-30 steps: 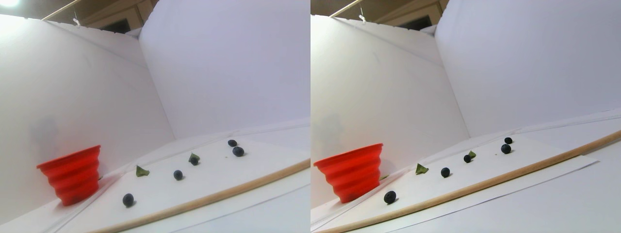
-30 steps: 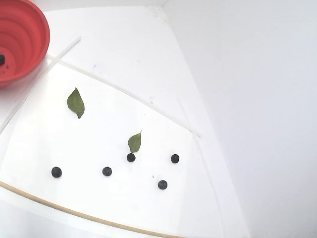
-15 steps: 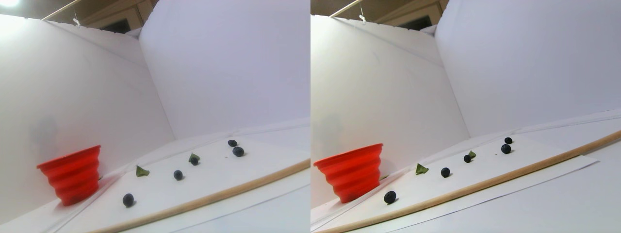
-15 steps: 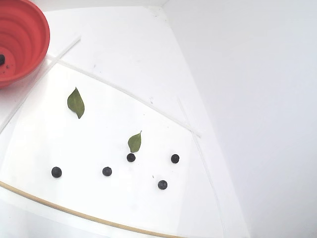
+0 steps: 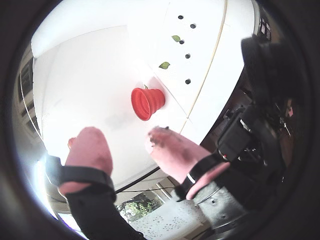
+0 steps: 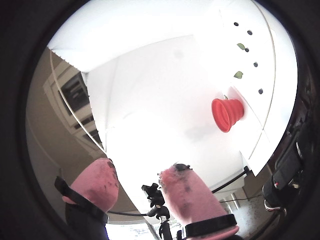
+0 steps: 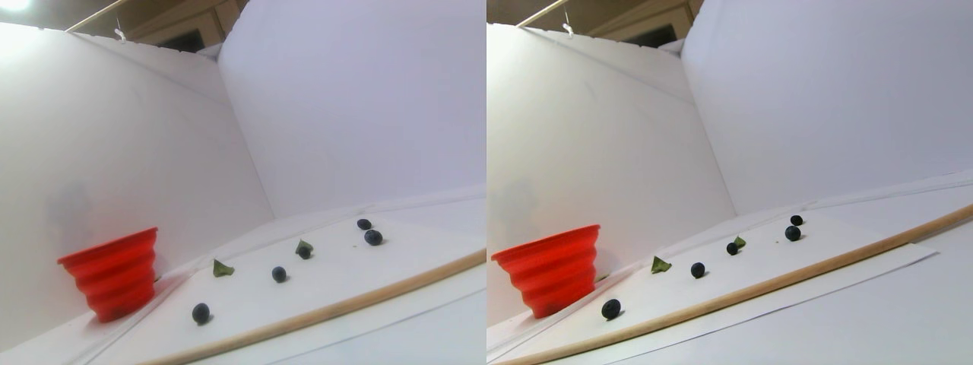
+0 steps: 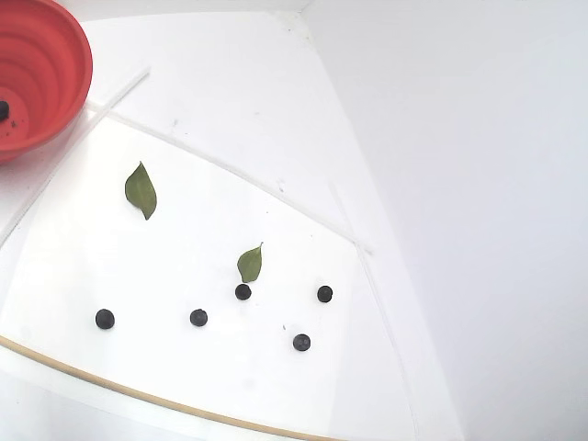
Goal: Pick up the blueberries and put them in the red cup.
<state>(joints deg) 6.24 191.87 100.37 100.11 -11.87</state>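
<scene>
Blueberries [image 8: 243, 291] nowhere between the pink fingers [image 5: 172, 150]: gripper [image 5: 127, 145] spread wide and empty, raised well away from the white sheet [image 8: 184, 266] in both wrist views. Five loose berries counted on that sheet in the fixed view, tiny, round, blue-black, strung in a loose row near the wooden strip [image 8: 138, 393]. One of them just below a green leaf [image 8: 249, 264], nearly touching it; second leaf [image 8: 141, 190] well apart, nearer the red cup [image 8: 41, 73]. Sixth berry [image 8: 3, 109] dark inside that cup, at the picture's left edge. One cup only, red-orange, stepped in rings, upright beside the sheet's corner.
</scene>
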